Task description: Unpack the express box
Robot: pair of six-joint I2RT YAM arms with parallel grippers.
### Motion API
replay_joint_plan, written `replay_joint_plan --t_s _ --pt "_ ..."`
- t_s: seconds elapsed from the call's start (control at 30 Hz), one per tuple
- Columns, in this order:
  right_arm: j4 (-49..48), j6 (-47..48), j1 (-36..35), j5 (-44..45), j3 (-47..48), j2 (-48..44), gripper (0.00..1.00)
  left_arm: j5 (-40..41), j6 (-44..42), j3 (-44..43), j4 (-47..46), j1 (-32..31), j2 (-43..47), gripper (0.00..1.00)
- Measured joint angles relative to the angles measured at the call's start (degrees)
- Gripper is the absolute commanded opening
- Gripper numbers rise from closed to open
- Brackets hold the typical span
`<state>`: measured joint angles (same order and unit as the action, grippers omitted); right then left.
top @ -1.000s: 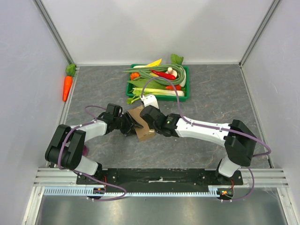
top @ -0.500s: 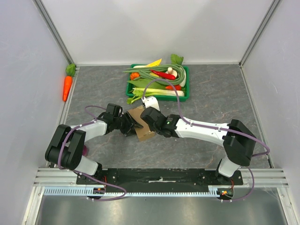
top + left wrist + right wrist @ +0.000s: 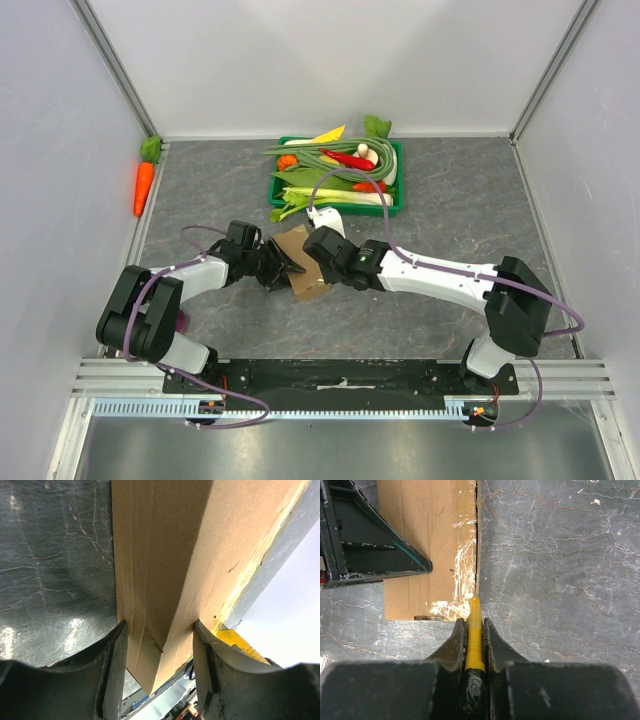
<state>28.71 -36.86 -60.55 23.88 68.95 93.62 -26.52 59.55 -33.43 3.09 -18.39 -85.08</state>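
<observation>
Left wrist: left pincer (image 3: pixel 159 627) clamps express box (image 3: pixel 165 550).

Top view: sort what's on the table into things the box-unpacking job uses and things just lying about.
In use:
express box, gripped by the left claw
yellow tool in the right claw, tip at the box's taped edge

Lying about:
green vegetable tray
carrot by the left wall

Dark grey marbled counter (image 3: pixel 450 200) under and around the fingers (image 3: pixel 454 642) — pale blank walls (image 3: pixel 330 60) beyond them and to both sides, aluminium posts (image 3: pixel 110 60) at far corners, metal rail (image 3: pixel 110 378) behind. Even light, faint glare on counter.
</observation>
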Motion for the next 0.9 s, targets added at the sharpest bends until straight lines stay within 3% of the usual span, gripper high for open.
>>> replay_joint_plan --t_s 0.5,0.7,0.8,0.9 --pt "-0.68 -0.68 0.20 -0.66 -0.81 -0.59 0.00 0.17 0.04 0.00 0.02 -0.02 0.00 0.10" --pt "1.86 -1.03 0.11 0.20 -0.83 -6.32 0.00 0.33 0.04 -0.11 0.00 -0.07 -0.02 0.13" --pt "2.43 -1.14 0.02 1.31 -0.79 -11.91 0.00 0.72 0.02 -0.42 0.00 -0.07 -0.13 0.17" --pt "2.56 -1.42 0.02 3.50 -0.76 -16.17 0.00 0.76 -0.02 -0.50 -0.04 -0.07 -0.15 0.30"
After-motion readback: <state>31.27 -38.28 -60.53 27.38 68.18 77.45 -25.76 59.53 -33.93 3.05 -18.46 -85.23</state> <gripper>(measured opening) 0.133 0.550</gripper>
